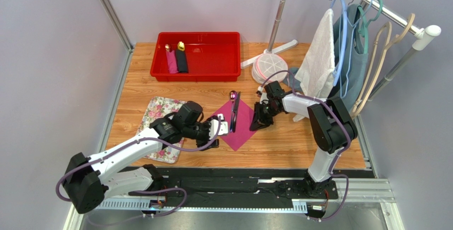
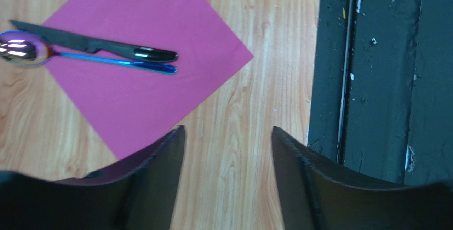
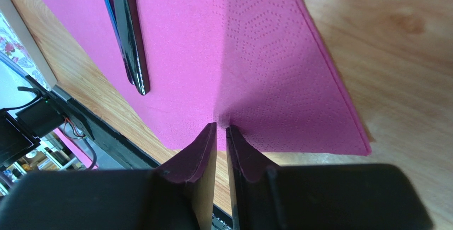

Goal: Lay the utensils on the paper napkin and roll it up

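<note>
On the wooden table (image 1: pixel 298 140), near its middle, the pink napkin (image 1: pixel 243 133) is laid flat and turned corner-on to the arms. The knife (image 2: pixel 95 46) and spoon (image 2: pixel 24 49) are already set on it, close side by side. Their handles are seen to end near the napkin's middle, while the spoon's bowl and the knife's tip are carried past the napkin's far corner onto bare wood. At the napkin's right edge the right pincer (image 3: pixel 221 130) is closed almost fully, with a small gap between its tips and the paper flat beneath, so the sheet is judged not to be pinched there. At the napkin's left corner the left pincer (image 2: pixel 228 134) is spread wide and nothing is gripped by it. One of its fingers (image 2: pixel 159 166) is seen over that corner, clear of the paper. The laying step is judged done and the rolling barely begun. Several faults could be caused from this point. If the edge is pinched and pulled up or across too fast, the thin paper could be torn at the small bite or slipped out of it. If the sheet is dragged rather than folded, the smooth cutlery could be slid or rolled off it. Because the heads overhang the napkin, a loose, lopsided roll could be made, and the pieces could be dropped from its open end.
</note>
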You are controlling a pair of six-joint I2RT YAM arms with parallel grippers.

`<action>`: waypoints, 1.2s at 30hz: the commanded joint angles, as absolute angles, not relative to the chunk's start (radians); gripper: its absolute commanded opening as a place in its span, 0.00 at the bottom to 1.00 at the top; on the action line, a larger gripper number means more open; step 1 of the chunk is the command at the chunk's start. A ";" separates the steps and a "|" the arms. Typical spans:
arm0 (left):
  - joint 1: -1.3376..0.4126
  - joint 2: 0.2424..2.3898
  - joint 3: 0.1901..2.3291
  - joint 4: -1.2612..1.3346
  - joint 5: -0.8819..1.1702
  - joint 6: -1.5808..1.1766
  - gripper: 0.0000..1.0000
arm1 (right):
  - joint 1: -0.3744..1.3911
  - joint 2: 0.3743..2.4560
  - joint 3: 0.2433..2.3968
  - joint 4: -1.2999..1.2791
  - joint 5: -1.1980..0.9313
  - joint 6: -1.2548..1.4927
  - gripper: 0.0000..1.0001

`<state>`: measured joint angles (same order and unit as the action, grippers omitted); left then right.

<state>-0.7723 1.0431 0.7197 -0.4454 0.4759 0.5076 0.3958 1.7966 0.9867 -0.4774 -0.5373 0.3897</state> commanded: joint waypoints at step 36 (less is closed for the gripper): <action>-1.046 1.604 0.778 -0.075 0.351 0.765 0.34 | 0.354 1.634 1.131 -0.589 -0.606 0.371 0.34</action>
